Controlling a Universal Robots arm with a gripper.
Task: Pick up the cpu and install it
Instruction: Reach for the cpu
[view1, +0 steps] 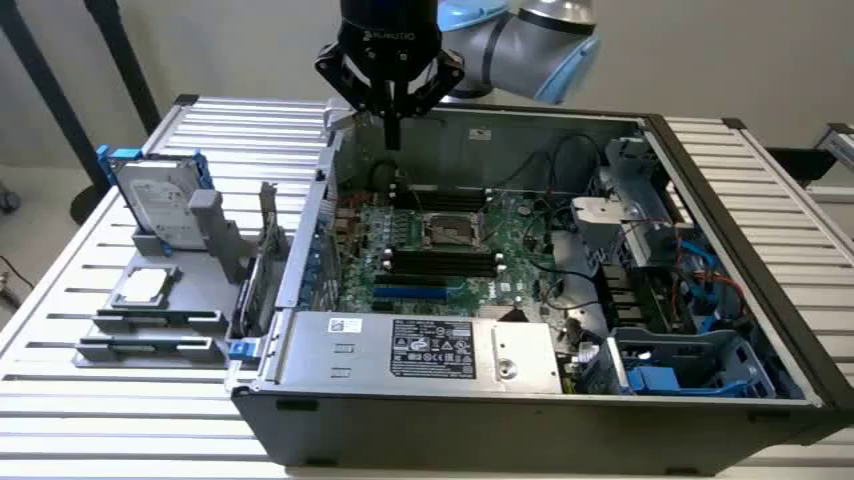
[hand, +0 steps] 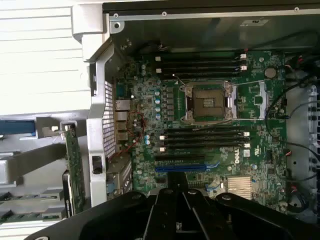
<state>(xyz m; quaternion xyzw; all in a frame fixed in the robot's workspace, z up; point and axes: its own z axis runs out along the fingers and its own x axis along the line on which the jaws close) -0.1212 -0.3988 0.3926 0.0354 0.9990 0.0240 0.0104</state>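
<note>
**Chip waits outside the case.** On the slatted table (view1: 54, 420), at the exterior view's left, the cpu (view1: 144, 288) lies flat on a grey rack (view1: 150, 322), just in front of an upright hard drive (view1: 158, 205). It is a small square chip with a shiny silver-grey top and a thin darker rim, and no long side to speak of. Beside the rack, the open computer case (view1: 400, 430) shows its green board, whose socket (view1: 454, 232) holds no chip. The claw (view1: 392, 135) hangs over the case's green board, fingers pressed together and pinching nothing. The cpu lies well apart from it, beyond the case wall, toward the exterior view's left, nearer the camera and lower than the fingertips.
</note>
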